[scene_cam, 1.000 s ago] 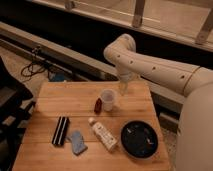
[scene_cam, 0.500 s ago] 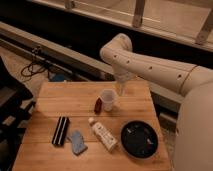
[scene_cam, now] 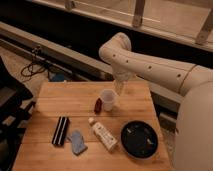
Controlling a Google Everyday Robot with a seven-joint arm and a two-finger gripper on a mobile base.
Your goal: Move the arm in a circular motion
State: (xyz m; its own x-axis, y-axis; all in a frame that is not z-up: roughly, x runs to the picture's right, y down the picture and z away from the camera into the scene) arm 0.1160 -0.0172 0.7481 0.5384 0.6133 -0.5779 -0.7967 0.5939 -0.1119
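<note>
The arm (scene_cam: pixel 150 67), a glossy white run of thick rounded segments dotted with small dark marks, reaches in from the right edge of the view, bends at a bulbous elbow above the far side of the worktop (scene_cam: pixel 50 105), and turns down to a slim pale tip. That tip is the end effector (scene_cam: pixel 119 88), hanging over the far right part of the wooden surface, high up, behind and to the right of a translucent plastic cup (scene_cam: pixel 107 99); whether its fingers are apart or together I cannot tell, and nothing can be seen held in it. The worktop is made of light wood planks and carries everything else. On its near right sits a round black plate (scene_cam: pixel 139 139) (a few pale specks lie on it). Left of the plate a white tube or bottle (scene_cam: pixel 103 135) lies on its side, angled toward the plate. Further left lies a dark rectangular object with pale stripes (scene_cam: pixel 61 131), and just beside it a small blue-grey piece (scene_cam: pixel 76 142), possibly a sponge. Touching or just beside the cup on its left stands a small dark red item (scene_cam: pixel 98 105).
</note>
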